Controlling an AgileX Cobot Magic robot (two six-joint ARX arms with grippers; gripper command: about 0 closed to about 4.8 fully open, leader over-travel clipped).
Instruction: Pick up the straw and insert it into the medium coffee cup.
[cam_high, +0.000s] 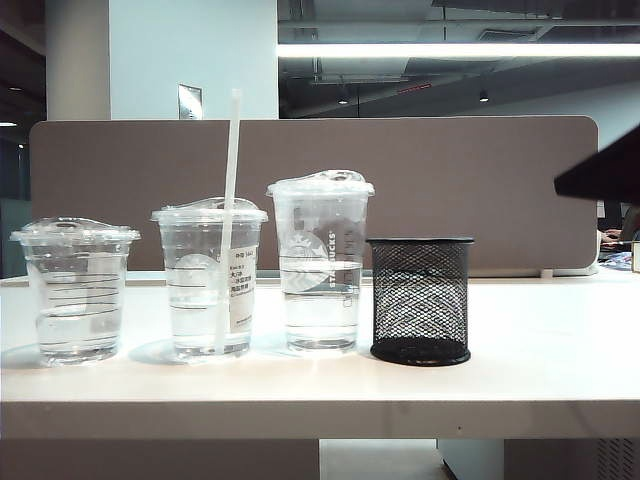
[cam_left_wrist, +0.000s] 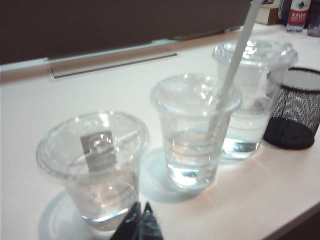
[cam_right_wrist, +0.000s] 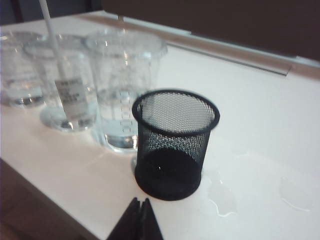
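Three cups on tabletop (cam_high: 560, 350); straw (cam_high: 232, 170) already standing through lid of medium cup (cam_high: 210, 280), free of both arms. Left fingers (cam_left_wrist: 138, 222) pressed together back from short cup (cam_left_wrist: 95, 170); right fingers (cam_right_wrist: 140, 220) pressed together near mesh holder (cam_right_wrist: 172, 145). Looks complete; nothing left.

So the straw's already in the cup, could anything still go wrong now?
Possibly. The straw stands tall and leaning in the medium coffee cup, so a passing arm might catch it and tip the water-filled cup. Both claws, left and right, are shut and back from the cups. Some water drops already lie by the mesh holder, so that patch of table may be slippery.
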